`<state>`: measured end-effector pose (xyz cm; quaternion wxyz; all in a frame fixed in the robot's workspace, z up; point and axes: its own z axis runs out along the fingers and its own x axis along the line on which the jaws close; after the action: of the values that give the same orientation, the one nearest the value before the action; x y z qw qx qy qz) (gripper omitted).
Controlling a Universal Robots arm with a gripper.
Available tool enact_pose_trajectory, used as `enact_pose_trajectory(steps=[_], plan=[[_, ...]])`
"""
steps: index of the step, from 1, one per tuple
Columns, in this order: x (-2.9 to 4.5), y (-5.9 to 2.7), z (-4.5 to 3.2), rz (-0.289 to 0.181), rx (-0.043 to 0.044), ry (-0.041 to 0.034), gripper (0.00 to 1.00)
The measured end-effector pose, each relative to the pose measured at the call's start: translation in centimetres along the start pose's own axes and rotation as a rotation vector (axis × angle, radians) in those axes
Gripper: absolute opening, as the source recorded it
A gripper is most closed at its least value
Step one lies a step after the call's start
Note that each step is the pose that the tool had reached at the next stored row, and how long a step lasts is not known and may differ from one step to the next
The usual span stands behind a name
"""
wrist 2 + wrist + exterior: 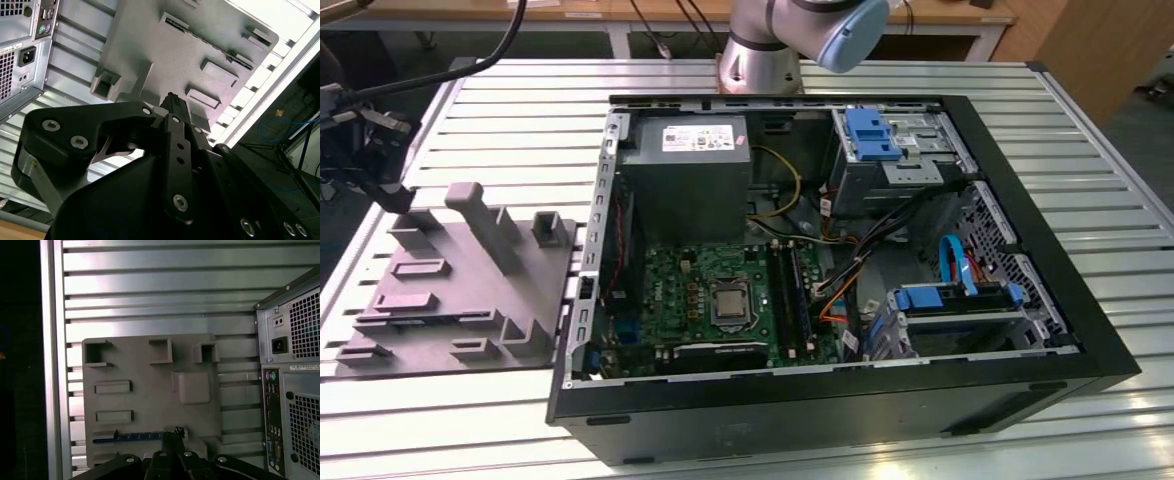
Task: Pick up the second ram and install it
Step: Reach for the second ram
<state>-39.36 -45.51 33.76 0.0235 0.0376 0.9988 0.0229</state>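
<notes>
— Ribbed aluminium table [1067,130] ran under everything, didn't it?

— It did. On it we saw the open computer case [1107,365], with the green motherboard [700,290] and the grey power-supply box [687,175] inside. The grey holder block [447,300] lay just beside the case, toward the exterior view's left.

— And where did we find the second ram [132,437]?

— In the first wrist view it lay on its edge in a long slot of the holder block. That slot was at the side of the block nearest the gripper [173,434], and the stick showed as a thin blue-dark strip.

— What of the gripper itself?

— Its tip hung well above that stick. We could not tell whether it was spread or pressed together. In the second wrist view it hung over the block, with the case's rear panel [22,55] off to one side.
</notes>
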Motion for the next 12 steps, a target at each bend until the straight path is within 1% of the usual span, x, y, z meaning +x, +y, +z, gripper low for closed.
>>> enact_pose_trajectory(steps=[12], plan=[[0.43,-0.66,1.31,0.0,0.0001,0.0001,0.1]])
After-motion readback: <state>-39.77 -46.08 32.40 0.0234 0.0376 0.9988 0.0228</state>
